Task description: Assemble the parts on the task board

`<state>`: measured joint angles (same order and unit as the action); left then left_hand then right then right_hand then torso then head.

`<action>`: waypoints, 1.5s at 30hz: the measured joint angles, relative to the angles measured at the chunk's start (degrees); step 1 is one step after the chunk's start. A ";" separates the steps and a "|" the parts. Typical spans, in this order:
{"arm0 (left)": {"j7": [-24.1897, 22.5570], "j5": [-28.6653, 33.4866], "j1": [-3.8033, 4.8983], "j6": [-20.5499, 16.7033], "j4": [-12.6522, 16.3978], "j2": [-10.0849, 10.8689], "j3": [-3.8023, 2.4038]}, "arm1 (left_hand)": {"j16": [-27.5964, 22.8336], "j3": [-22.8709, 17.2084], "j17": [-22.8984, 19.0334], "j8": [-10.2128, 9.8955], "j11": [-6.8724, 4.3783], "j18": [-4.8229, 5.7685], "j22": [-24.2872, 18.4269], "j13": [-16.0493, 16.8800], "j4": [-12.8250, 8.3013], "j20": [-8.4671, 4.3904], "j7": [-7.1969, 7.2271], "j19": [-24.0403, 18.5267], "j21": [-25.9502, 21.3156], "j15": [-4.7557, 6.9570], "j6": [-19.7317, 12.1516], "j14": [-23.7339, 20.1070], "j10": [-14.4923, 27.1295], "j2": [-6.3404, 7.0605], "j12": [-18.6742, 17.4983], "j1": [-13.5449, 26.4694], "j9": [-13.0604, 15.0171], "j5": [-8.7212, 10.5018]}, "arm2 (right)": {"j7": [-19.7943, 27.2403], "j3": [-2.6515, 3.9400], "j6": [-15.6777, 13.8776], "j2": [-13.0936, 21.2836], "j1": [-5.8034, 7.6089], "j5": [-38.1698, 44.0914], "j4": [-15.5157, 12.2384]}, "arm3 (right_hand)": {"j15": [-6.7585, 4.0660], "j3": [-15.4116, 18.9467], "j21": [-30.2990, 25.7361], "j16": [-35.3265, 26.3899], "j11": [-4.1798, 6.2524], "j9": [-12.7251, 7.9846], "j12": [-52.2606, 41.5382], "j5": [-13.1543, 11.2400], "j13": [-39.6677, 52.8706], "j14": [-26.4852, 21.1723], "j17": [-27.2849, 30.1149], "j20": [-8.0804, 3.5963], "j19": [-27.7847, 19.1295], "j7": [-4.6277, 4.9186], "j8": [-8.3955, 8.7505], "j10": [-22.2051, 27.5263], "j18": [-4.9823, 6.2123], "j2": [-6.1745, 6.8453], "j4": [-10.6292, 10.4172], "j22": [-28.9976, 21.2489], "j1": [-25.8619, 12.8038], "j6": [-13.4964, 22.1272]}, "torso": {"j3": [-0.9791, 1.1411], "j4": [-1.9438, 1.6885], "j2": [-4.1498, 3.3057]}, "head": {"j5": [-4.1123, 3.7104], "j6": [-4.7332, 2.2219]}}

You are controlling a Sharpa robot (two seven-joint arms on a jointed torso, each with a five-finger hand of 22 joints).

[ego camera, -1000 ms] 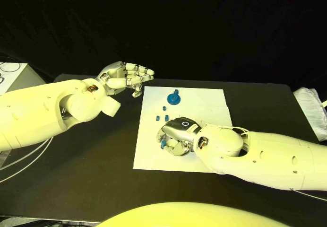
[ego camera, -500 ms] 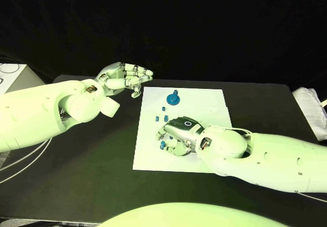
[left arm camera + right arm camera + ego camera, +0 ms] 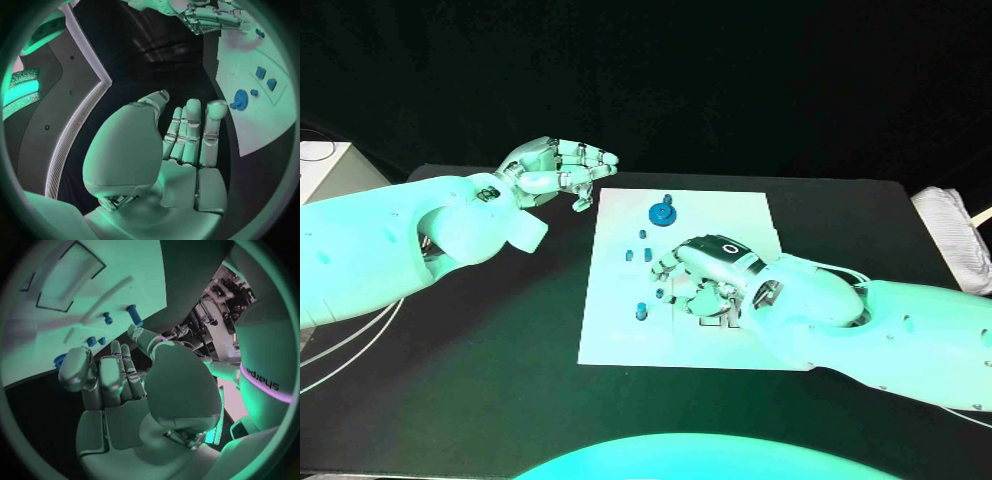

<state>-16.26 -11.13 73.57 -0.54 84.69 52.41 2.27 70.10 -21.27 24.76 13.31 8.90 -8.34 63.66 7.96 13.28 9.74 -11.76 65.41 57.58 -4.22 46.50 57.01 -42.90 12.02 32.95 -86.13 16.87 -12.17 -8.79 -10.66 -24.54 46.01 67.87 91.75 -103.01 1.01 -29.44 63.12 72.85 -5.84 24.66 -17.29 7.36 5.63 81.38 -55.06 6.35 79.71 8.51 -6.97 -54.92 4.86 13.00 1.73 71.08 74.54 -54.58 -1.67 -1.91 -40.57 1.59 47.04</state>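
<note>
The white task board (image 3: 733,215) lies mid-table. The right hand (image 3: 704,272) hovers over it, fingers loosely apart, holding nothing, as the right wrist view confirms. The left hand (image 3: 560,168), likewise spread and unladen, hangs off the board's far-left corner. A blue gear (image 3: 664,211) and small blue parts (image 3: 640,312) rest on the board.

Table: a black table (image 3: 473,390) with a matte top, its far edge running straight across in the head view.
Backdrop: beyond the table's far edge everything is black, with nothing to make out in it.
Left side: a pale box-like unit (image 3: 326,168) stands just off the table's left corner, with thin cables (image 3: 343,345) trailing over the tabletop near it.
Right side: a white, ribbed, cloth-like thing (image 3: 952,230) lies at the table's right edge.
Light: a teal-green wash falls over the whole scene.
Room beyond: the right wrist view catches a brighter, cluttered area of equipment (image 3: 212,305), too small to identify.
</note>
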 measured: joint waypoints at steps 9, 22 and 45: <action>-0.16 0.00 -0.28 -0.05 -0.10 0.65 0.20 | 0.00 0.00 0.04 0.00 0.00 0.00 0.00 0.00 0.00 0.00 0.00 0.00 0.00 0.00 0.00 0.00 0.00 0.00 0.00 0.00 0.00 0.00 | 0.83 0.30 -2.15 11.33 3.66 -18.15 -2.89 | -2.23 4.51 5.69 3.40 1.74 1.19 -15.39 1.32 8.43 2.66 -5.53 -1.97 3.03 -0.69 -1.55 -11.75 0.00 0.83 -5.46 3.70 -4.54 -1.31 | -0.07 0.41 0.58 | -1.57 -0.42; -0.26 0.03 -1.55 -0.12 0.50 0.67 0.29 | 0.00 0.00 0.04 -0.04 0.00 0.00 -0.04 0.00 0.00 0.00 0.00 0.00 0.00 -0.21 0.00 -0.21 0.00 0.00 0.29 0.00 0.01 0.00 | -3.24 -0.67 1.70 23.65 4.29 -26.26 -5.42 | -2.98 20.08 17.98 13.57 4.09 5.72 -67.46 4.50 69.32 2.75 -19.89 -2.76 4.03 -1.94 -11.12 -28.82 -2.00 -1.59 -18.16 3.87 -4.76 0.62 | -0.19 1.16 1.88 | -3.59 -0.66; -0.23 0.09 -1.90 -0.12 0.63 0.57 0.29 | 0.00 0.00 0.09 0.20 0.00 0.00 -0.14 0.05 0.00 0.20 0.00 -0.20 -0.22 -0.20 0.00 -0.20 0.00 0.00 0.29 0.47 0.02 0.00 | -15.90 -1.77 4.61 20.11 -0.92 -18.71 -3.81 | -3.17 33.87 20.59 14.77 4.09 5.49 -68.49 7.86 69.31 2.55 -19.88 -2.96 4.21 -2.40 -13.43 -28.82 -2.72 -5.91 -18.58 3.85 -11.36 0.53 | -0.21 1.42 2.20 | -3.93 -0.04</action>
<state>-16.49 -11.04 71.67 -0.65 85.32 52.97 2.56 70.11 -21.27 24.85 13.51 8.91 -8.34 63.52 8.01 13.28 9.94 -11.77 65.21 57.37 -4.42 46.50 56.81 -42.91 12.02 33.24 -85.67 16.89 -12.17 -24.69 -12.44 -19.93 66.12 66.94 73.04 -106.81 -2.17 4.43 83.71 87.62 -1.75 30.15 -85.79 15.21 74.94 83.93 -74.94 3.39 83.92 6.11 -20.39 -83.74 2.13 7.09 -16.84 74.93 63.19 -54.05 -1.88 -0.49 -38.37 -2.35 46.99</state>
